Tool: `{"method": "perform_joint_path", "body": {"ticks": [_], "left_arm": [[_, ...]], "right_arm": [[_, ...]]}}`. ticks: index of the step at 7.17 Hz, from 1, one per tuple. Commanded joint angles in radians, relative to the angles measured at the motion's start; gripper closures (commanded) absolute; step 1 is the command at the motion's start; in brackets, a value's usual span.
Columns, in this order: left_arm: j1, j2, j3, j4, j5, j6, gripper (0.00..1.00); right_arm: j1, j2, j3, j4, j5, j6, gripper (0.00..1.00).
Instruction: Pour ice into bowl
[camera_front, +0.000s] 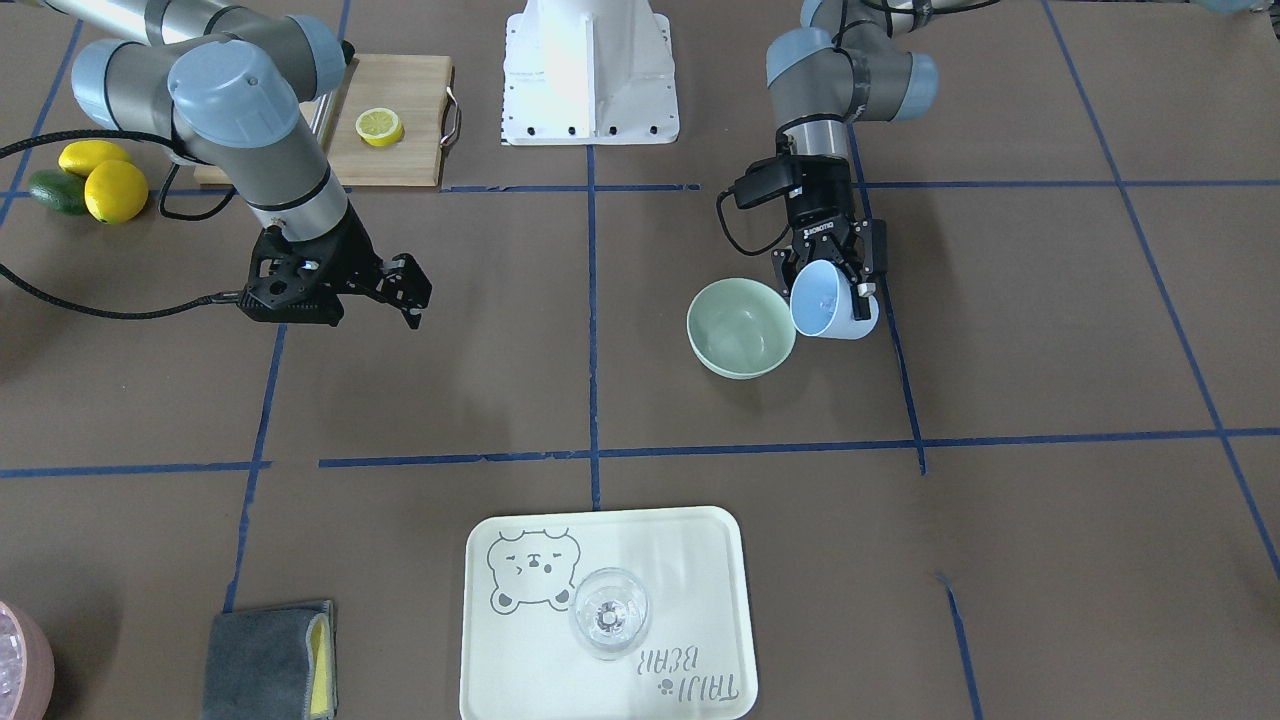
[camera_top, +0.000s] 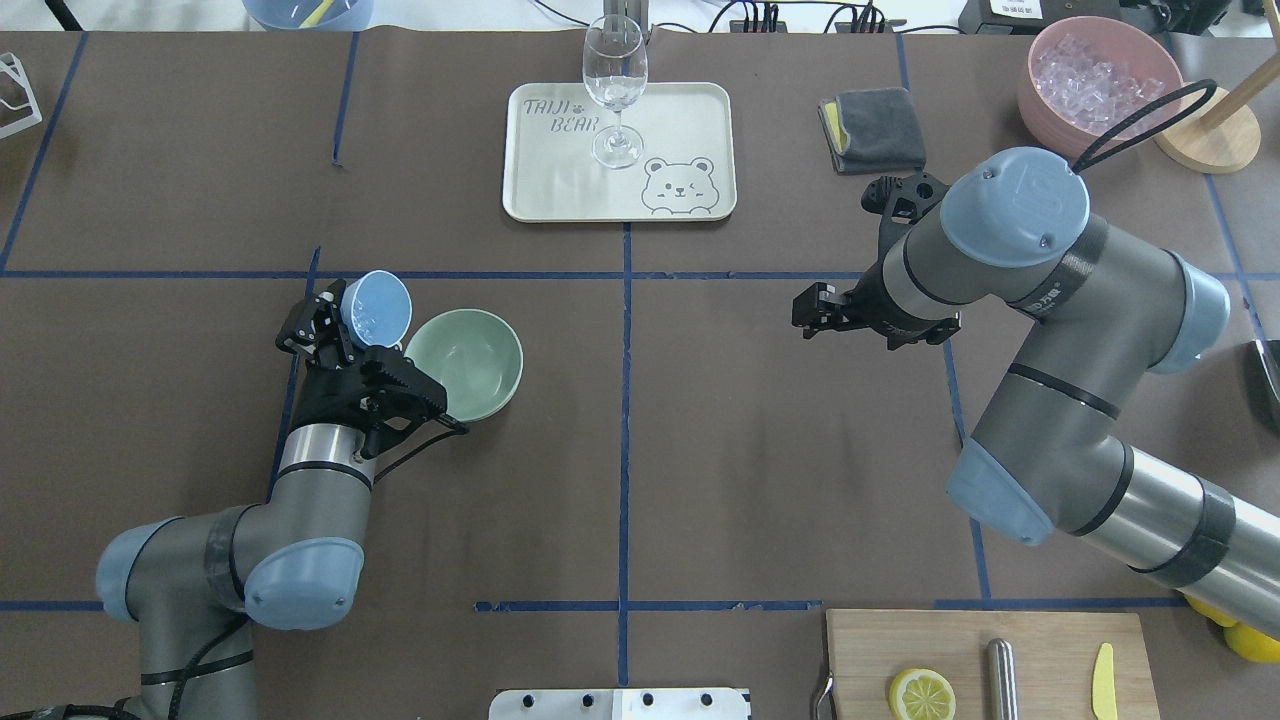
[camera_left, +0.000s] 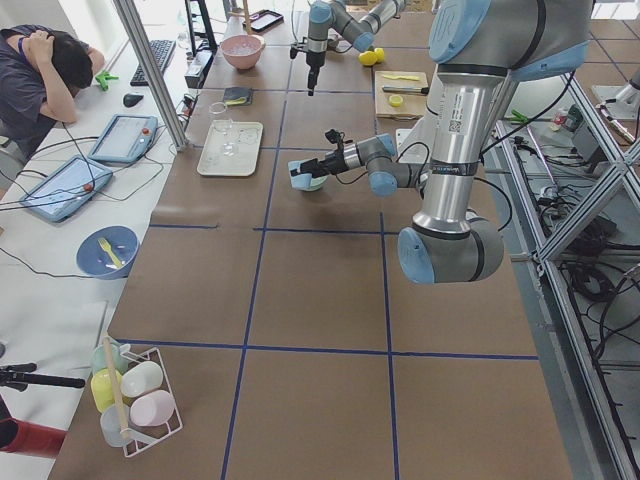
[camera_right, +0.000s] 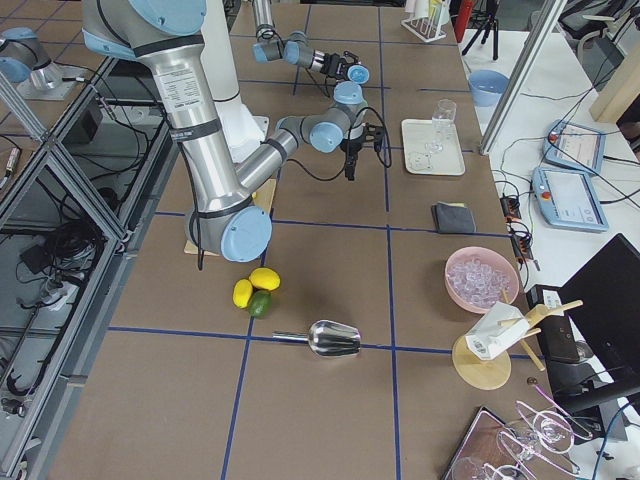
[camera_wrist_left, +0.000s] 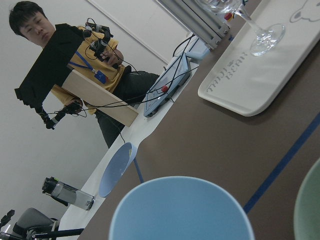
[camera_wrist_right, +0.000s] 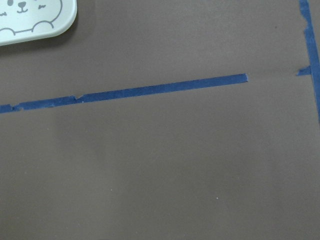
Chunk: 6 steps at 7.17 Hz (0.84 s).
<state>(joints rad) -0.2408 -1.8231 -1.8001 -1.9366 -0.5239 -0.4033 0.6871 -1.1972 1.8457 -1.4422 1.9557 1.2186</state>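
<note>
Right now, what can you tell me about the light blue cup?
The light blue cup is small, round, smooth and plastic-looking. The left gripper grips its sides and holds it lifted and tipped, with its mouth leaning toward the mint-green bowl right beside it. Whatever is inside the cup is too small to tell.

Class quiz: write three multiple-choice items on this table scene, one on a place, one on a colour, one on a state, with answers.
1. The glass stands: A on the tray; B on a plate; C in a sink.
2. The held cup is: A pink; B light blue; C yellow.
3. The left gripper is: A open and empty; B shut on the cup; C out of view.
Answers: 1 A, its foot rests on the tray; 2 B, it shows light blue overhead; 3 B, it grips the cup.
</note>
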Motion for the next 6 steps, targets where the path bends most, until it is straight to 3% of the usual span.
{"method": "perform_joint_path", "body": {"ticks": [1,4,6], "left_arm": [[0.026,-0.078,-0.028,0.297,0.039,0.062,1.00],[0.035,-0.094,-0.041,0.479,0.094,0.236,1.00],[0.038,-0.094,-0.038,0.536,0.120,0.309,1.00]], "right_arm": [[0.000,-0.022,0.006,0.003,-0.004,0.004,0.00],[0.014,-0.030,0.020,0.003,-0.007,0.015,0.00],[0.014,-0.036,0.007,0.095,-0.011,0.057,0.00]]}}
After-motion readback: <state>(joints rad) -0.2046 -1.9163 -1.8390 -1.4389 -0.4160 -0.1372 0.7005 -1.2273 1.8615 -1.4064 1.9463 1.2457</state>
